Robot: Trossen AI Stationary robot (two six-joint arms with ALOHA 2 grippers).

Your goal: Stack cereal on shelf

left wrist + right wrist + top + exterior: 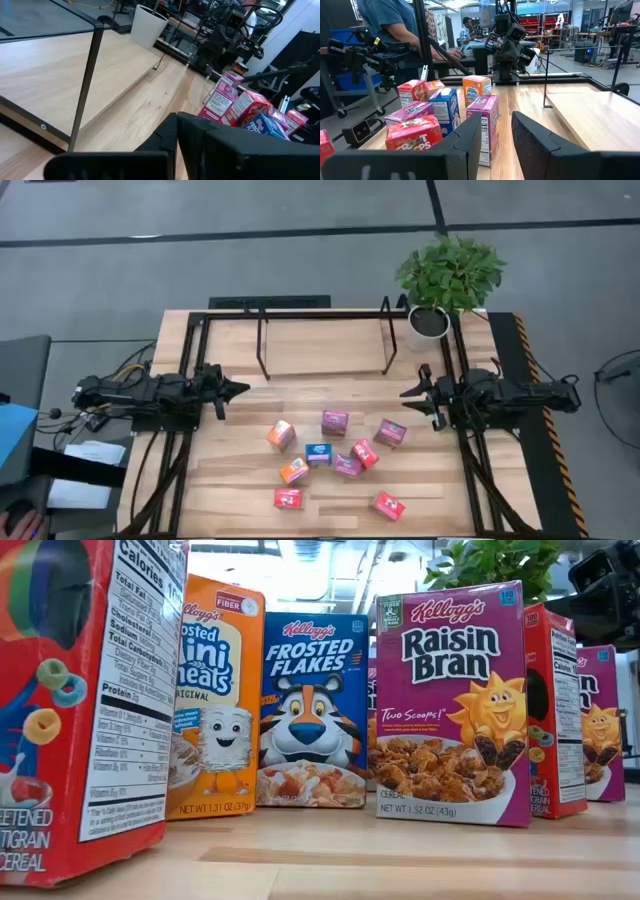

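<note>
Several small cereal cartons stand upright on their bases in a loose cluster on the near half of the wooden table: magenta [334, 422], blue [318, 453], orange [293, 471], red [388, 505]. The low view shows a Raisin Bran carton [450, 705] and a Frosted Flakes carton [313, 710] from close by. The shelf [320, 311], a frame of thin black rods, stands on the table's far half. My left gripper [238, 390] is shut, hovering at the left, away from the cartons. My right gripper [408, 398] is open at the right, and nothing is between its fingers [470, 135].
A potted plant [450, 275] in a white pot stands at the far right corner beside the shelf. A thicker black frame [190, 410] edges the table. In the right wrist view, a person [395, 25] is beyond the table's left side. Bare wood lies between the cartons and the shelf.
</note>
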